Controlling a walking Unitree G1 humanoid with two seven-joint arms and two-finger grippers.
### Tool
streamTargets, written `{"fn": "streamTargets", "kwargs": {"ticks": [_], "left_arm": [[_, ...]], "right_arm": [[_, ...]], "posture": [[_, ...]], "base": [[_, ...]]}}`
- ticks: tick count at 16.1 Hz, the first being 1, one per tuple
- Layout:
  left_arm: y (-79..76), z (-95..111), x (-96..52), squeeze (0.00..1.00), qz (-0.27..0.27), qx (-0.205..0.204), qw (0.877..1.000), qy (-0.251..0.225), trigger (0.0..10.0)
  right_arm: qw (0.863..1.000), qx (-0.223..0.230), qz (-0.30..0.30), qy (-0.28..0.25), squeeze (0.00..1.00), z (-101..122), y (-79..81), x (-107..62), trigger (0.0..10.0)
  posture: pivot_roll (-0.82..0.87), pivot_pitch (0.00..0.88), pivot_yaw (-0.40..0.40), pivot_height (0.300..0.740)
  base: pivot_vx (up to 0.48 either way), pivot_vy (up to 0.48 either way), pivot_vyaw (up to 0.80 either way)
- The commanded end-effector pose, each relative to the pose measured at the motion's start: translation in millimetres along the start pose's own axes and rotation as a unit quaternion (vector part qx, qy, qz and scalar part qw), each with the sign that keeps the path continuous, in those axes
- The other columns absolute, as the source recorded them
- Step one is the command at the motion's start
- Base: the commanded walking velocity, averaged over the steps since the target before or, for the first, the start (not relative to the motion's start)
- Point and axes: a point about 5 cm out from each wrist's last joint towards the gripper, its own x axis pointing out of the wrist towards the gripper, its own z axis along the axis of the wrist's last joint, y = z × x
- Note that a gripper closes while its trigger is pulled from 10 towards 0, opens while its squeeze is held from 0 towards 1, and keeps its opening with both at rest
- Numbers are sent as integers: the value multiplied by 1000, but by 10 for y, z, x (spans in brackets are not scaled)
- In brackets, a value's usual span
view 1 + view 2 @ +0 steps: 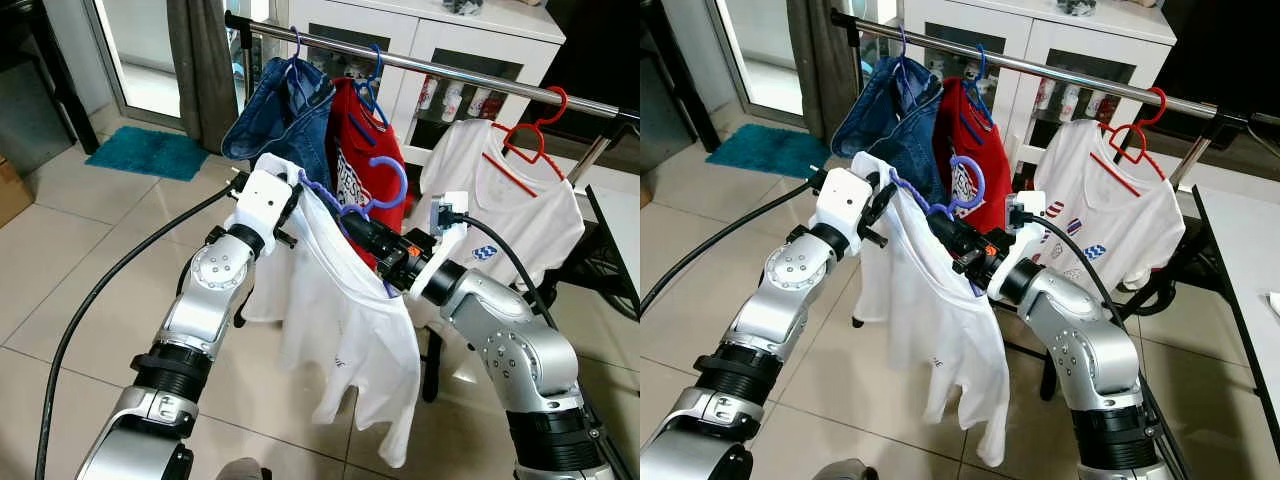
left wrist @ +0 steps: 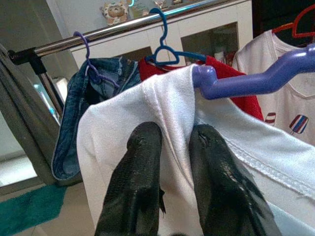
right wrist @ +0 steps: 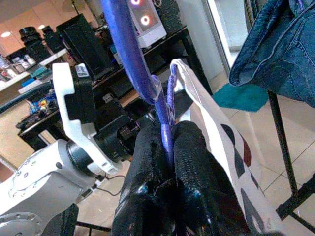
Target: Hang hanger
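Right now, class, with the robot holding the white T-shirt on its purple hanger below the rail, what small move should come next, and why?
Probably raise the purple hanger toward the metal rail. Its hook sits below the rail, facing the gap between the red T-shirt and the white T-shirt on the red hanger. The right gripper clamps the hanger and the left gripper is partly open at the held white T-shirt's shoulder.

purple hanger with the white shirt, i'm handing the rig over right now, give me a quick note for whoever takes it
Left gripper: partly open at the shoulder of the white T-shirt.
Right gripper: shut on the purple plastic hanger carrying that shirt.
Shirt and hanger are held up in front of the silver metal rail, below it; hook not on the rail.
Done: shirt on hanger, lifted.
Left: hook it on, probably into the gap between red shirt and red hanger, then release.
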Motion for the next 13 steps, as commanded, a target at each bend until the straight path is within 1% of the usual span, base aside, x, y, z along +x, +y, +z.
{"fn": "streamTargets", "kwargs": {"ticks": [1,8,10,12,13], "left_arm": [[2,25,22,0,-1,2,1000,-3,0],[19,-18,11,0,-3,-4,1000,8,0],[53,-31,0,0,-1,-9,1000,12,0],[112,1,-8,0,3,-11,1000,7,0],[132,28,-9,0,2,-13,1000,1,0]], "right_arm": [[1000,-11,15,-19,0,104,43,-5,0],[1000,-13,14,-22,0,99,44,-26,0],[1000,-14,12,-23,0,89,44,-42,0],[1000,-25,7,-9,0,57,30,-56,0],[999,-38,3,6,0,34,17,-62,0]], "posture": [[86,0,-74,740],[87,0,-58,740],[93,0,-45,740],[93,0,-40,740],[93,0,-39,740]], "base": [[0,0,0],[0,0,0],[0,0,0],[0,0,0],[0,0,0]]}}
